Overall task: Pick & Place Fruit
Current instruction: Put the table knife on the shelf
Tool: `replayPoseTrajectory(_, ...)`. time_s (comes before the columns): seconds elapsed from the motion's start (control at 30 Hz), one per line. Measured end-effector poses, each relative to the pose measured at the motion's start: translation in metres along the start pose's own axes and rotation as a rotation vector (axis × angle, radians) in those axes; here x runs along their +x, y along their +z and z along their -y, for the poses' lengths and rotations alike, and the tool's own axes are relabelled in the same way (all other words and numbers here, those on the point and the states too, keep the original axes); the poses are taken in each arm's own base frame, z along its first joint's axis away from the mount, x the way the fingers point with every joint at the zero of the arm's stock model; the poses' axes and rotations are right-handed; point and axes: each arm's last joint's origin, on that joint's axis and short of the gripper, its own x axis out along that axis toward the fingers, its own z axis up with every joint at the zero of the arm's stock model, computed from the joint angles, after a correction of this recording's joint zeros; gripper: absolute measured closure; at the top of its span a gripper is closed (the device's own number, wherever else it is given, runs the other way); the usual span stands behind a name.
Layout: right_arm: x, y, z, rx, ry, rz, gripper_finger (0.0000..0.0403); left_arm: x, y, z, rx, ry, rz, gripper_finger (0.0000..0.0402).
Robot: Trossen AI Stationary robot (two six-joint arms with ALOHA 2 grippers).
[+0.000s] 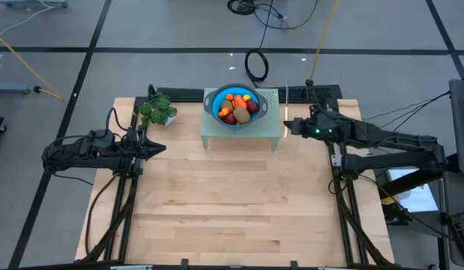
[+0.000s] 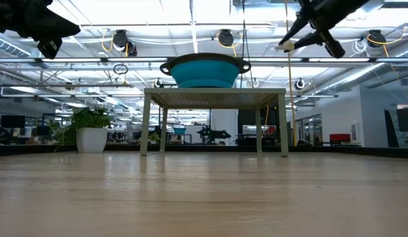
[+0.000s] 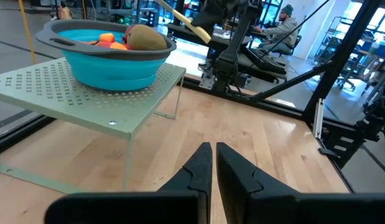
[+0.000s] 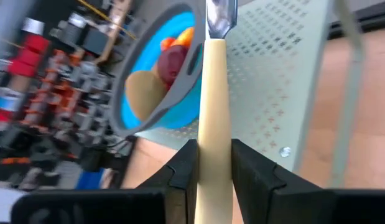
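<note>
The fruit [image 1: 239,106] lies heaped in a blue bowl [image 1: 213,97]: a brown oval [image 3: 145,38], dark red ones and small orange pieces. The bowl stands on a pale green perforated rack [image 1: 269,124] at the table's far middle. My right gripper [image 1: 289,126] hangs beside the rack's right end, above the table, shut on a slim knife [image 4: 214,93] with a pale yellow handle. My left gripper [image 1: 160,148] waits at the table's left, shut and holding nothing [image 3: 214,168]. My right gripper pinches the knife's pale yellow handle [image 4: 214,124] between its two fingers. The metal blade [image 4: 218,15] reaches out past the fingertips. The knife is lifted clear of the table and the rack.
A small green potted plant [image 1: 158,111] stands at the table's far left, near my left arm. Bare wooden table [image 1: 232,202] stretches from the rack to the near edge. People sit at desks in the room beyond the table.
</note>
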Motion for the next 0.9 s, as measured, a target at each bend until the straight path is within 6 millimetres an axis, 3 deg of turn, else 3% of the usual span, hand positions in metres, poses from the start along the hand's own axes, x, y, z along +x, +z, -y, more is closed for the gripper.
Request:
replayPoseTrajectory(0.4, 0.017, 0.015, -0.038, -0.044, -0.279, -0.097, 0.0333, 0.0, 0.0, 0.0, 0.002, -0.001, 0.0, 0.038)
replayPoseTrajectory(0.57, 0.029, 0.02, -0.041, 0.003, -0.406, -0.121, 0.0333, 0.0, 0.0, 0.0, -0.001, -0.001, 0.0, 0.038)
replayPoseTrajectory(0.9, 0.057, 0.017, -0.036, 0.107, -0.484, -0.208, 0.0333, 0.0, 0.0, 0.001, -0.002, -0.024, -0.006, 0.038)
